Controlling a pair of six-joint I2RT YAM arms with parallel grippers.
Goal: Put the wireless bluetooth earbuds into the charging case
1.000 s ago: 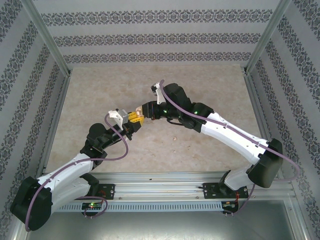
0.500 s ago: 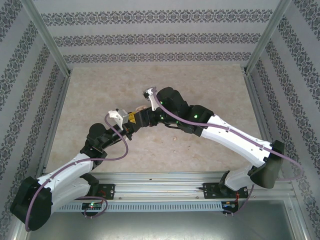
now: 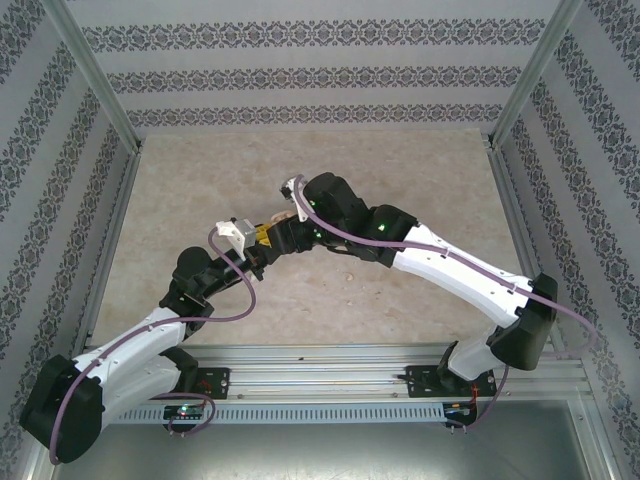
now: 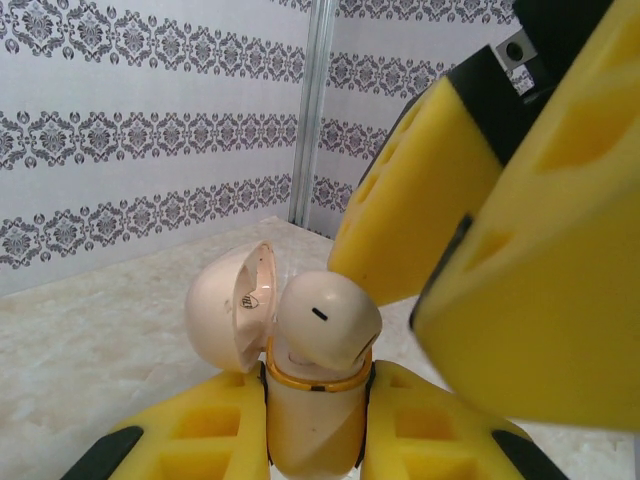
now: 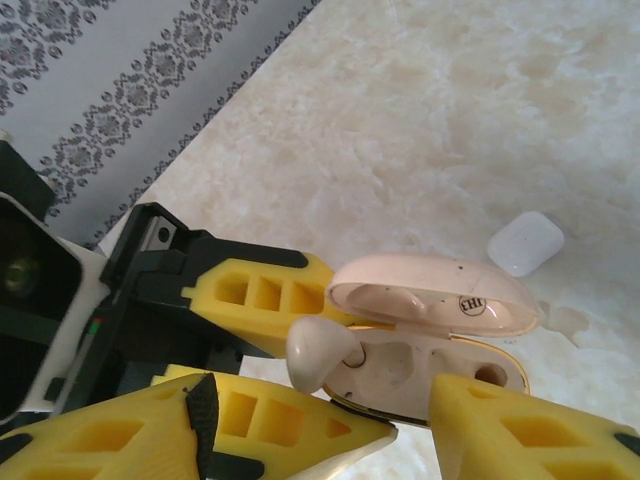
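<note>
The left gripper [image 4: 315,440] is shut tight on the lower half of the case [image 4: 305,405], one yellow finger [image 4: 190,435] on each side, and holds it upright above the table. The case's bottom end is cut off by the frame edge. Its lid [image 4: 225,310] is hinged back and open. An earbud [image 4: 325,320] sits in one socket, its rounded head standing up above the gold rim (the stem is hidden inside). The other socket [image 5: 488,375] shows as a dark hole.

Just past the case, the right gripper [image 5: 410,415] is partly open with nothing between its fingers. One of its fingers [image 4: 420,200] comes right up beside the earbud's head; I cannot tell whether it touches.

Farther off, on the marbled table [image 5: 480,90], lies a small white rounded piece [image 5: 525,243], well apart from the case and too small to tell what it is. Beyond the table is the patterned wall [image 4: 120,130]. From overhead, the two wrists meet over mid-table and cover the case.
</note>
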